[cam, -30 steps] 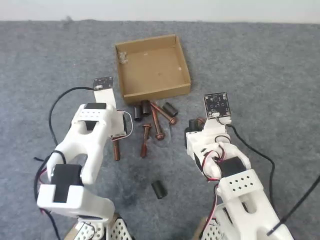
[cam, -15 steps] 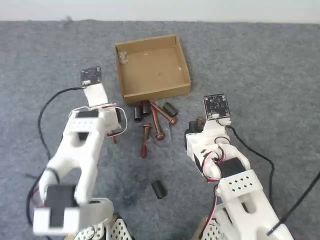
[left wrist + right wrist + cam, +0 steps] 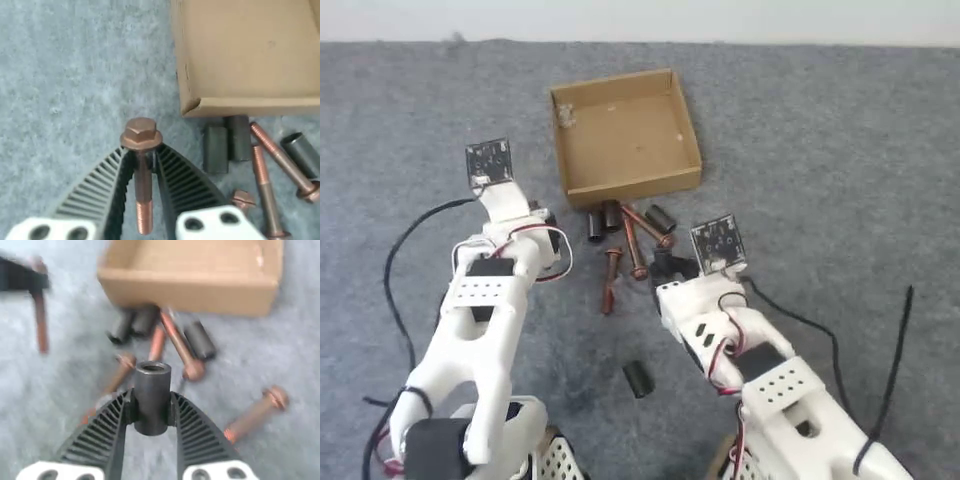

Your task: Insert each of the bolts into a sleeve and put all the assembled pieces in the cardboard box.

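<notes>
My left gripper (image 3: 142, 165) is shut on a copper bolt (image 3: 142, 137), held head-up above the carpet left of the cardboard box (image 3: 625, 130). A dark sleeve (image 3: 151, 397) stands upright in my right gripper (image 3: 150, 410), which is shut on it. In the high view the right gripper (image 3: 668, 268) sits just right of the loose bolts (image 3: 610, 280). Two sleeves (image 3: 216, 149) lie side by side by the box's front wall, a third sleeve (image 3: 661, 215) to their right. The box (image 3: 245, 50) holds no bolts or sleeves.
One more sleeve (image 3: 638, 379) lies alone on the grey carpet between the two arm bases. Another bolt (image 3: 255, 412) lies to the right of the pile. Open carpet stretches left of the box and to the far right.
The left gripper picked a bolt off the carpet and carried it up and away toward the box's left corner. The right arm swung left with its sleeve toward the pile.
</notes>
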Controlling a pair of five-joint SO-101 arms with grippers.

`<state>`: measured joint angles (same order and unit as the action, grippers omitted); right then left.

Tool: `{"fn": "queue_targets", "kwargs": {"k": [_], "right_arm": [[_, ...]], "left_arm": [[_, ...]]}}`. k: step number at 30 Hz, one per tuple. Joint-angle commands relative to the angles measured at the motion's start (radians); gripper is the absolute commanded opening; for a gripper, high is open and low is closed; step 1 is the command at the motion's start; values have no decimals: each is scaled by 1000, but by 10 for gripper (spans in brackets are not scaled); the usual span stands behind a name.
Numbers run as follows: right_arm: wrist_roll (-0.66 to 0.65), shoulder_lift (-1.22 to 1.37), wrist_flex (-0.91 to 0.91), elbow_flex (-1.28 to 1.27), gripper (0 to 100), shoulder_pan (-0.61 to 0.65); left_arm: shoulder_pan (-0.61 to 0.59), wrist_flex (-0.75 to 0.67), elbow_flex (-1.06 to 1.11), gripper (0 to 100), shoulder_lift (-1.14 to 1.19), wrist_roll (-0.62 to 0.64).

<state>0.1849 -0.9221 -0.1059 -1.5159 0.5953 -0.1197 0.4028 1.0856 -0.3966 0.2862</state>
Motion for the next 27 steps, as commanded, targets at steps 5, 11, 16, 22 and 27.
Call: {"fn": "queue_targets", "kwargs": {"k": [5, 11, 16, 22, 27], "right_arm": [[12, -38, 329, -44, 7, 94], [14, -36, 351, -18, 7, 96], [15, 18, 354, 60, 6, 101], [14, 348, 650, 141, 6, 101], [14, 615, 905, 169, 6, 99]], "left_arm": [[2, -20, -8, 19, -61, 8], [0, -25, -10, 19, -60, 8], [5, -77, 13, 19, -58, 8], [0, -81, 13, 19, -58, 8], [0, -81, 13, 19, -58, 8]]}}
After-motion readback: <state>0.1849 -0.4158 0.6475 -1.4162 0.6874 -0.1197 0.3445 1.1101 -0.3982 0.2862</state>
